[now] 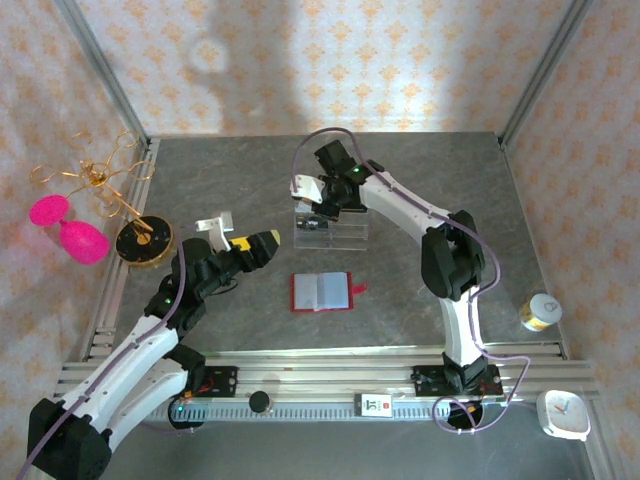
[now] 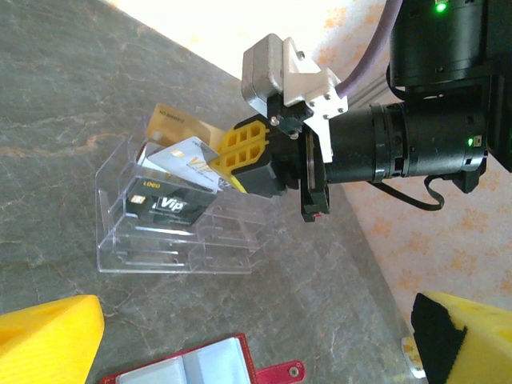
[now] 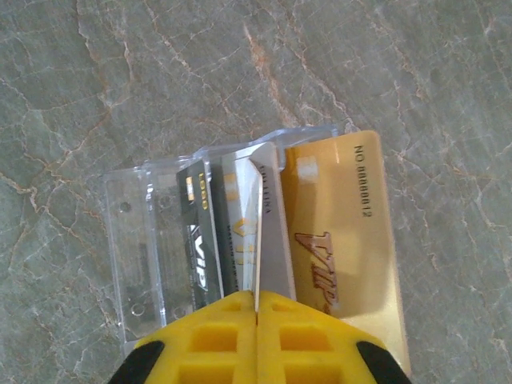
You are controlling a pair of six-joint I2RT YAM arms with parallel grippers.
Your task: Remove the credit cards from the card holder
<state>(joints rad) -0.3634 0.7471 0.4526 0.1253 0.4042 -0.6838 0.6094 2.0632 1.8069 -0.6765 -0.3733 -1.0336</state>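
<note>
The right gripper [image 3: 256,302] is clamping a white card [image 3: 269,228] edge-on at the clear stand [image 1: 340,235], upper centre of the top view. The left gripper [image 1: 265,243] is hanging released, left of centre. The wallet [image 1: 320,292] is lying open at centre.

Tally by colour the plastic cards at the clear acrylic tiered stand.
Gold plastic card: 1
Glossy black plastic card: 1
White plastic card, pinched in the right gripper: 1
Grey plastic card: 1
Total: 4
</note>
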